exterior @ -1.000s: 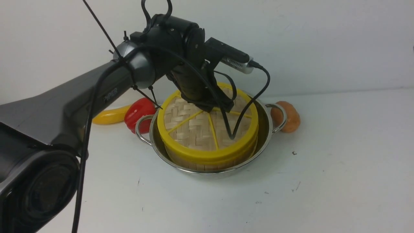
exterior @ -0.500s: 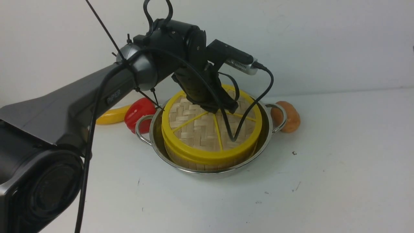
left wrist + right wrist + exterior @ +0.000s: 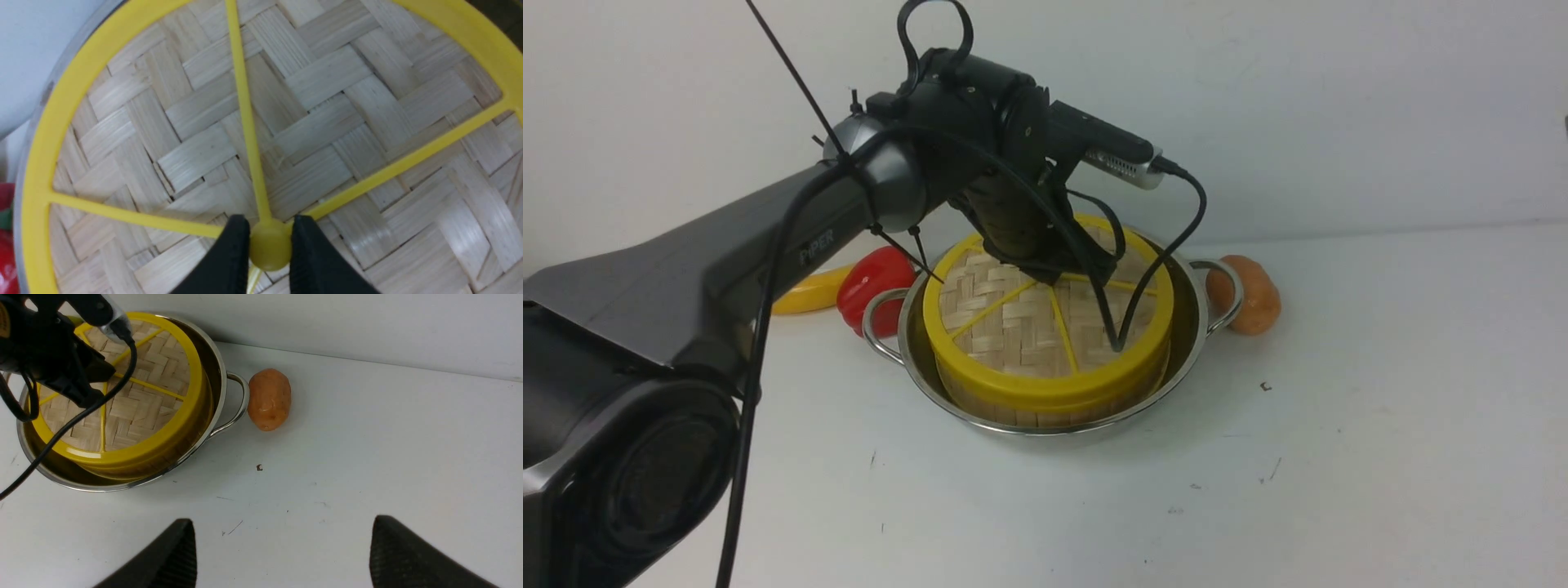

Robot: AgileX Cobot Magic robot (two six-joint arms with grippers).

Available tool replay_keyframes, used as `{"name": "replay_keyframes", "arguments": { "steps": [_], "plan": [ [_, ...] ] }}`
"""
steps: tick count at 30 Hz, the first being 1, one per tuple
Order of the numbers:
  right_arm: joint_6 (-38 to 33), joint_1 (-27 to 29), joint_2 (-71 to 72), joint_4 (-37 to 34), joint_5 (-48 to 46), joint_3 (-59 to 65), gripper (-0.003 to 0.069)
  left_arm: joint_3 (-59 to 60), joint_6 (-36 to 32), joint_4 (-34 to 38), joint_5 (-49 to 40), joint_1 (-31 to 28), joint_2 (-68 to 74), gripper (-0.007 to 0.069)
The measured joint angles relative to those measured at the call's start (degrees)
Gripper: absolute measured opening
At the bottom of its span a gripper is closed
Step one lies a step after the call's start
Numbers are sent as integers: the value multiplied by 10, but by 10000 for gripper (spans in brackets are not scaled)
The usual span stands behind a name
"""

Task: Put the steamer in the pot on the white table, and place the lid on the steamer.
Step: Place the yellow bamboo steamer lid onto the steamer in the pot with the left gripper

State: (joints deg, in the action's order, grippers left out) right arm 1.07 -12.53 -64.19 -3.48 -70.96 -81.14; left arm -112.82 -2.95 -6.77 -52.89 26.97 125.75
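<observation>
A: Entry: lid [image 3: 1021, 327], sitting on the steamer [image 3: 1005, 406] inside the pot [image 3: 1188, 320]. Left gripper [image 3: 269, 223]?

B: Pinching the centre knob [image 3: 269, 251]. Advising: checking the rims are seating flush before letting go. Right gripper [image 3: 282, 543] is gaping, holding nothing.

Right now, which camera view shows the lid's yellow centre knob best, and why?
The left wrist view: the knob shows close up, clamped by the left gripper. In the front and right wrist views the gripper hides it; only the spokes and rim of the lid show.
</observation>
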Motion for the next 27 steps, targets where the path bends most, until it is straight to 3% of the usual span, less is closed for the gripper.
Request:
{"name": "replay_keyframes", "arguments": {
  "steps": [22,25,27],
  "plan": [
    [0,0,0,2,0,0,540,0,-14,7,4,0,3,116],
    [-2,0,0,2,0,0,540,0,-15,5,4,0,3,171],
    [-4,0,0,2,0,0,540,-1,-15,0,7,0,3,252]
  ]
}}
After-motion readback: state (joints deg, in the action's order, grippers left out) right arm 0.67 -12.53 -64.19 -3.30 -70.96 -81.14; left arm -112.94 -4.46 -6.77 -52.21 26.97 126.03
